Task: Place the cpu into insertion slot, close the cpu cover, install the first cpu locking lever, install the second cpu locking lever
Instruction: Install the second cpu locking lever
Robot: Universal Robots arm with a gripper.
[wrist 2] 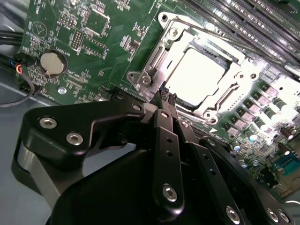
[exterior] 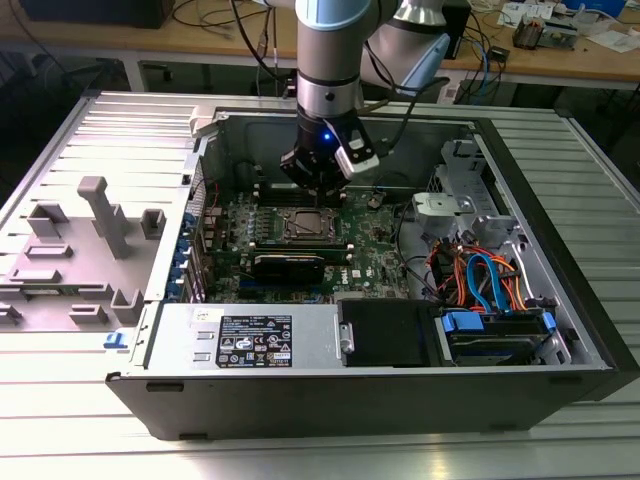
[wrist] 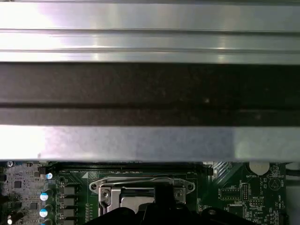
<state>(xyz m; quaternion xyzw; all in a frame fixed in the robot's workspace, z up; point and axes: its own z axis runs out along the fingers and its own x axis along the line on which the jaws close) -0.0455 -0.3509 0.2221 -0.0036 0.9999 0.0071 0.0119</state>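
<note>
cpu (wrist 2: 194,77) seated in insertion slot (wrist 2: 161,21), cpu cover (wrist 2: 243,77) down, gripper (wrist 2: 168,97) clenched empty beside it; lever status unclear

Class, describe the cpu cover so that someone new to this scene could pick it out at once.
Start at the open computer case and find the green motherboard on its floor. Near the board's middle, below the end effector, lies the cpu cover. It is a silvery square frame around a bright metal chip, unlike the long dark memory slots beside it.
</note>
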